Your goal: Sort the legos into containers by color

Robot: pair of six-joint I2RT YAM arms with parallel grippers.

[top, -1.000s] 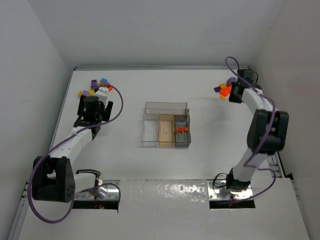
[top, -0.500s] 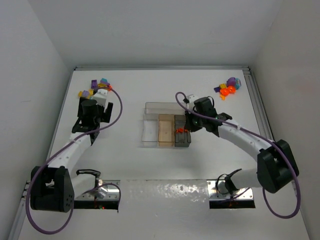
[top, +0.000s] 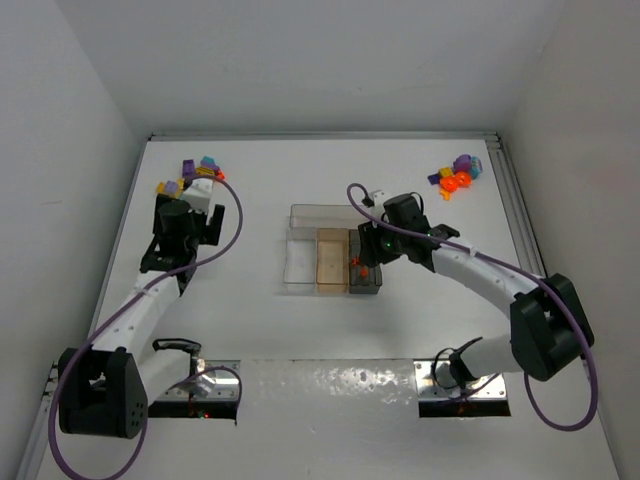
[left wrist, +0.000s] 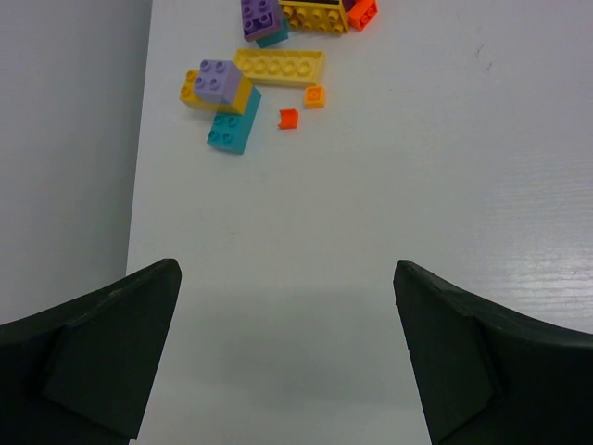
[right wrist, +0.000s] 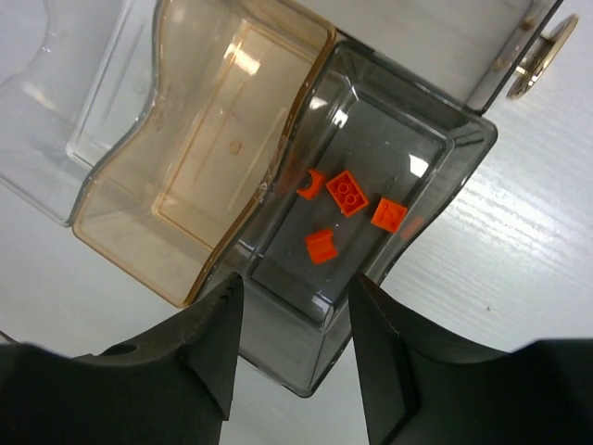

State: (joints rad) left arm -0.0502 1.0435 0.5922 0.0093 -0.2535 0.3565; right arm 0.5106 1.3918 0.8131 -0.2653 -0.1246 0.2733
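The containers are one clear tray (top: pixel 300 262) with tan (right wrist: pixel 213 139) and grey (right wrist: pixel 435 158) compartments. Several orange-red legos (right wrist: pixel 347 193) lie in the grey one. My right gripper (right wrist: pixel 295 287) hovers just above that compartment's near end, open, with nothing between its fingers; from above it (top: pixel 366 250) sits over the tray's right side. My left gripper (left wrist: pixel 285 269) stands wide open and empty over bare table, short of a pile with a long yellow brick (left wrist: pixel 280 67), a purple-on-yellow stack (left wrist: pixel 219 82), a teal brick (left wrist: pixel 232 132) and a small orange-red piece (left wrist: pixel 288 118).
A second pile of purple, orange and yellow legos (top: pixel 455 178) lies at the far right corner. The left pile (top: pixel 190 172) sits near the left wall. The tray's wide section (top: pixel 332 217) is at its far side. White walls border the table.
The right arm swung from the far-right pile to the tray, and its jaws opened over the grey compartment. The left arm stayed beside its pile.
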